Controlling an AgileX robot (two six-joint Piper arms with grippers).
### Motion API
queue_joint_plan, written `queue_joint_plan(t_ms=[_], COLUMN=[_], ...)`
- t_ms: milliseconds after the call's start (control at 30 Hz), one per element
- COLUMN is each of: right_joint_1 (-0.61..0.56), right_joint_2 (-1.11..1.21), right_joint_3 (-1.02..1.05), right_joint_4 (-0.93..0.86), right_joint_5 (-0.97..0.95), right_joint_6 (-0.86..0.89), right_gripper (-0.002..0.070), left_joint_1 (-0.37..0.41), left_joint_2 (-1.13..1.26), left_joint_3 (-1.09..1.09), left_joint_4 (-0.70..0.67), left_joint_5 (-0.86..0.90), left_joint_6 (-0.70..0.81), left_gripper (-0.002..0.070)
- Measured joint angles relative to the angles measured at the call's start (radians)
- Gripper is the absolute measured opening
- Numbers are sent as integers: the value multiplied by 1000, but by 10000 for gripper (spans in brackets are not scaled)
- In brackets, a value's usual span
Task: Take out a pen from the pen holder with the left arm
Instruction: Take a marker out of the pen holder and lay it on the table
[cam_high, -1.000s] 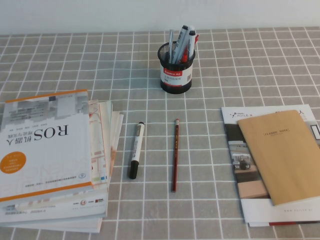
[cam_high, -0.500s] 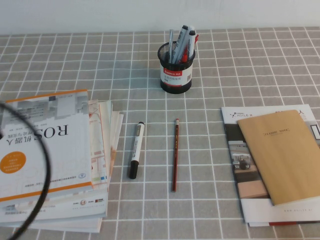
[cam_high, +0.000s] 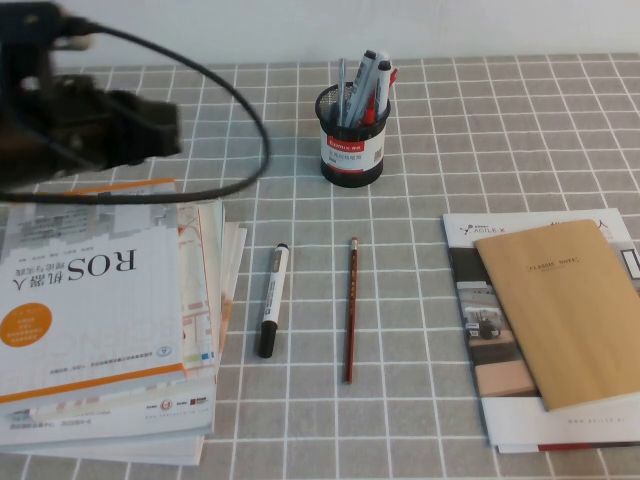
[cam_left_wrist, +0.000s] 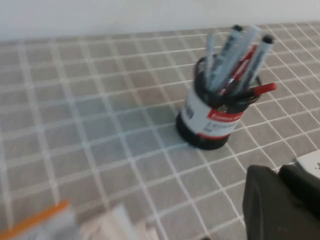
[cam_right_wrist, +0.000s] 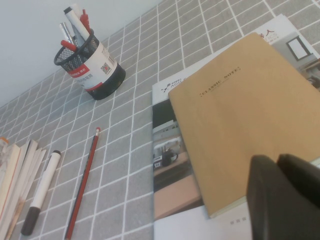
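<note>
As the left gripper (cam_high: 152, 130), pressed together, swings in over the stack of white books (cam_high: 100, 300), the black mesh pen holder (cam_high: 352, 148) sits at its three o'clock, pens (cam_high: 374, 76) standing near upright. A second ago this arm was absent. Right gripper (cam_right_wrist: 276, 167), likewise closed, hovers above the tan notebook (cam_right_wrist: 240, 110), farther away.

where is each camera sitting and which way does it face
High view: raised on the robot's side, angled down at the table; left arm shows upper left, left gripper by the books' far end.
Left wrist view: on the left wrist, facing the pen holder; shut left gripper at its edge.
Right wrist view: on the right wrist, looking across the notebook; shut right gripper near it.
All three share the pen holder.
</note>
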Motion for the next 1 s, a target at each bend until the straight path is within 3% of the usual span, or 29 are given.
queue_joint_plan(t_ms=[167,333,433,633,1000], right_joint_1=[0,0,0,0,0], right_joint_2=[0,0,0,0,0], right_joint_3=[0,0,0,0,0], right_joint_4=[0,0,0,0,0], right_joint_5=[0,0,0,0,0], right_joint_6=[0,0,0,0,0], right_gripper=[-13,-13,-13,-13,-13], left_joint_1=[-107,-148,-149,-149,-167], left_joint_2=[175,310,373,484,692], left_joint_3=[-158,-281,-335,-438,-680], left_joint_4=[-43,-157,-277,-487,-515], left_joint_5=[3,-6,-26,-24,15], left_joint_6=[269,365,376,441,514], left_gripper=[158,340,399,422,424])
